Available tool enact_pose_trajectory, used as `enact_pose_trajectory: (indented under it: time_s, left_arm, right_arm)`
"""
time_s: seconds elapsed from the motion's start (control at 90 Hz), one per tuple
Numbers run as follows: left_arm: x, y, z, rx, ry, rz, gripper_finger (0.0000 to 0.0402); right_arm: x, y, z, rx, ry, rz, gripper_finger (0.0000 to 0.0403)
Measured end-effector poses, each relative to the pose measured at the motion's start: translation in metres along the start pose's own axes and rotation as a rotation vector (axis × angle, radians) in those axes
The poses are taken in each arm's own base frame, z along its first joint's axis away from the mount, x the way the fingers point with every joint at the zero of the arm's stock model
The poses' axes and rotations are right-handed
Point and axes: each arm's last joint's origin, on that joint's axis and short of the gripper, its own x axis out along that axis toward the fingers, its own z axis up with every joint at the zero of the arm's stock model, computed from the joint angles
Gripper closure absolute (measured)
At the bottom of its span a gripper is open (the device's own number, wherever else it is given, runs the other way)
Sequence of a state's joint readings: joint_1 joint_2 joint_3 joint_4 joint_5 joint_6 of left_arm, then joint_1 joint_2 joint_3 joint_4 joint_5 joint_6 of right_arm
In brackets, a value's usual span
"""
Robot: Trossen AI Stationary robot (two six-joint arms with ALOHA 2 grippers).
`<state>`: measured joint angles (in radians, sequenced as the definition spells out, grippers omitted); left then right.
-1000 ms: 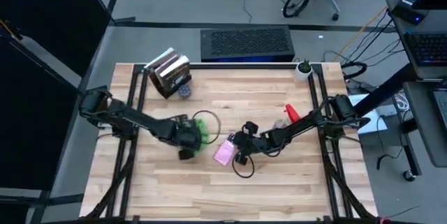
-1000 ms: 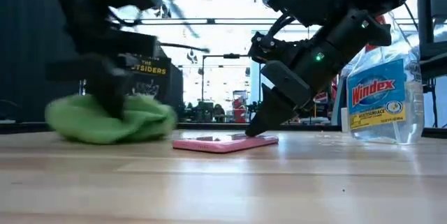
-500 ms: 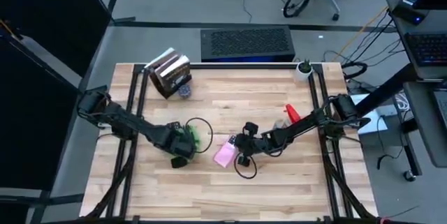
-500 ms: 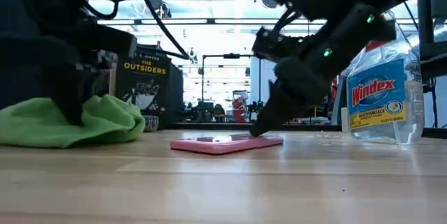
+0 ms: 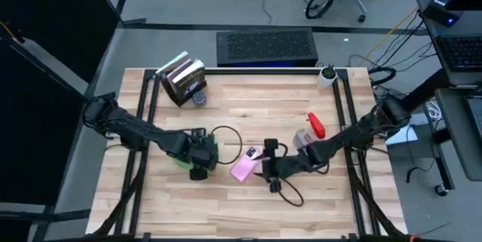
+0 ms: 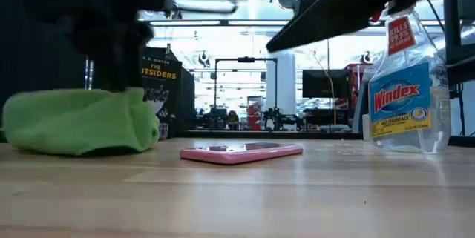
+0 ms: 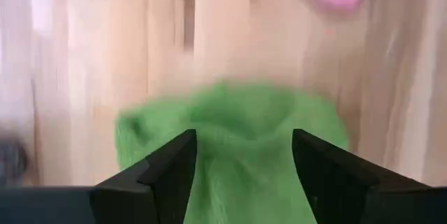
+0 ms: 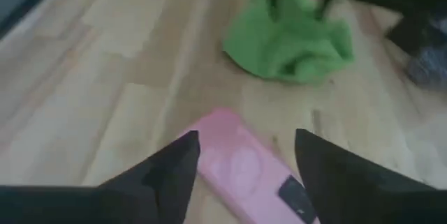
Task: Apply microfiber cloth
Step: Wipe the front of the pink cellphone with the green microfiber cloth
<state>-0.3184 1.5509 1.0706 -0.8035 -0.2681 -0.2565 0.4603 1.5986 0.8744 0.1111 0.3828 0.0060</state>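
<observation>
Microfiber cloth (image 5: pixel 193 153), seen from the high view, lies bunched on the wooden table (image 5: pixel 226 204) under the left gripper (image 5: pixel 202 156), just left of the pink device (image 5: pixel 245 166). The right gripper (image 5: pixel 268 168) is beside the pink device on its other side, and the spray bottle (image 5: pixel 310 130) lies behind that arm.

In the low view the cloth (image 6: pixel 82 121) sits on the table as a green heap with the left arm coming down on it; the pink device (image 6: pixel 241 151) lies flat, apart from it, and the spray bottle (image 6: pixel 405 97) stands at the right.

In the left wrist view the two fingers (image 7: pixel 167 168) are open above the cloth (image 7: pixel 237 133).

In the right wrist view the fingers (image 8: pixel 171 168) are spread wide above the pink device (image 8: pixel 241 165), not touching it; the cloth (image 8: pixel 290 35) lies farther off.
</observation>
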Motion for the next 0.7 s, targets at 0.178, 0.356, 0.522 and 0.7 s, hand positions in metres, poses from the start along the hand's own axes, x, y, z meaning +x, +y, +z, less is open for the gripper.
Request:
enact_pose_trajectory:
  time_s: [0.178,0.356,0.522,0.7]
  left_arm:
    - [0.005,0.006,0.021,-0.001,-0.159,-0.084,0.0183]
    - [0.016,0.014,0.027,-0.056,-0.242,-0.104,0.0183]
    - [0.036,0.024,0.016,-0.143,-0.241,-0.154,0.0183]
    - [0.057,0.033,-0.001,-0.273,-0.232,-0.159,0.0183]
  right_arm:
    - [-0.002,0.025,-0.008,-0.002,0.028,0.049,0.0182]
    - [0.010,0.036,-0.022,0.075,0.092,0.051,0.0191]
    - [0.015,0.034,-0.026,-0.036,0.104,-0.025,0.0196]
    - [0.018,0.024,-0.029,-0.188,0.134,-0.104,0.0198]
